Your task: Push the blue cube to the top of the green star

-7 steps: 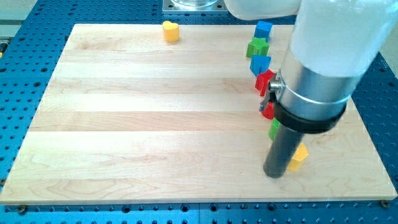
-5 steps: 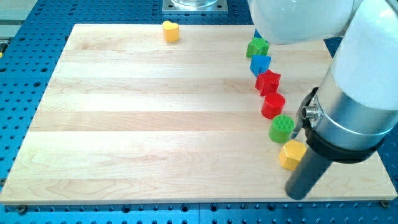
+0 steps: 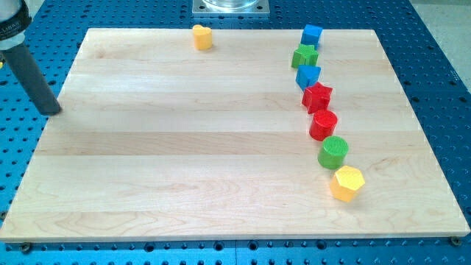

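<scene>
The blue cube (image 3: 312,34) sits at the view's top right of the wooden board (image 3: 184,147). The green star (image 3: 304,56) lies right below it, touching or nearly so. A second blue block (image 3: 307,75), of unclear shape, sits below the star. My tip (image 3: 50,112) is at the far left of the view, just off the board's left edge, far from every block.
Below the second blue block runs a curved line of blocks: a red star (image 3: 318,96), a red cylinder (image 3: 323,125), a green cylinder (image 3: 333,152) and a yellow hexagon (image 3: 346,182). A yellow heart (image 3: 202,37) sits at the board's top edge.
The arm has left the lower right, by the yellow hexagon, and now stands at the view's far left. The blue cube, hidden by the arm before, shows again. No block has moved.
</scene>
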Robot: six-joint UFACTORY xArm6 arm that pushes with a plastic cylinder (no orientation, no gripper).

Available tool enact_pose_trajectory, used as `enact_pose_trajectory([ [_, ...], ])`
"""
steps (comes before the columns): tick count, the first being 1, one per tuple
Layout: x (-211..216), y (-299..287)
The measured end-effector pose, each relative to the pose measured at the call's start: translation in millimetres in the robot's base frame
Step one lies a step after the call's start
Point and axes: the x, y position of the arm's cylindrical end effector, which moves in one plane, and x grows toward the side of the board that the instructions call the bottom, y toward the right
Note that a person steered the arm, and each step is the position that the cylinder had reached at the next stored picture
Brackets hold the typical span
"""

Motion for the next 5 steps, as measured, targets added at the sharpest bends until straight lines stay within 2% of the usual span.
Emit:
enact_pose_trajectory([
  [1, -58.2, -2.8],
  [2, -156.4, 43.5],
  [3, -216.7, 125.1],
  [4, -218.3, 140.8],
  [5, -216.7, 262.8],
])
